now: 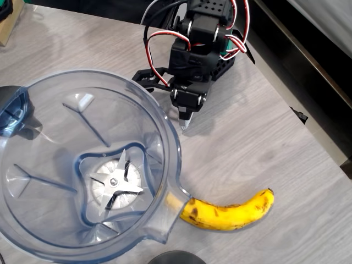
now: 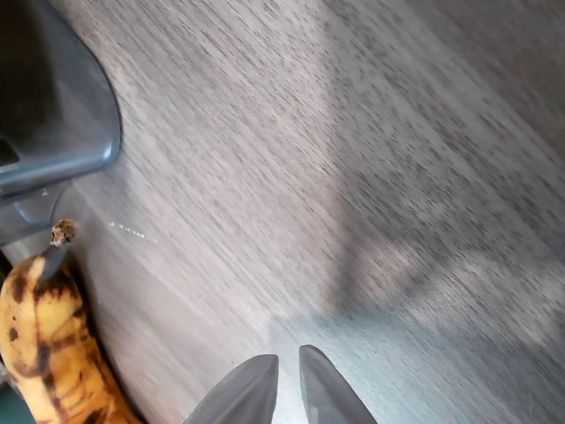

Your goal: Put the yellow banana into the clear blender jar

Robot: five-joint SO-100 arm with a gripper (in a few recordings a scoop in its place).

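Clenched gripper (image 2: 287, 389) is resting on the table at center; it should spread wide, then straddle the yellow banana (image 1: 228, 212) mid-body, lower right beside the clear blender jar (image 1: 49, 110).

You see a table (image 1: 258, 137) with a pale grey wood grain, which takes most of the overhead frame. At its upper left corner there is a part of a light wooden thing (image 1: 8, 22). At the bottom edge, in the middle, a dark round thing (image 1: 176, 257) shows partly.
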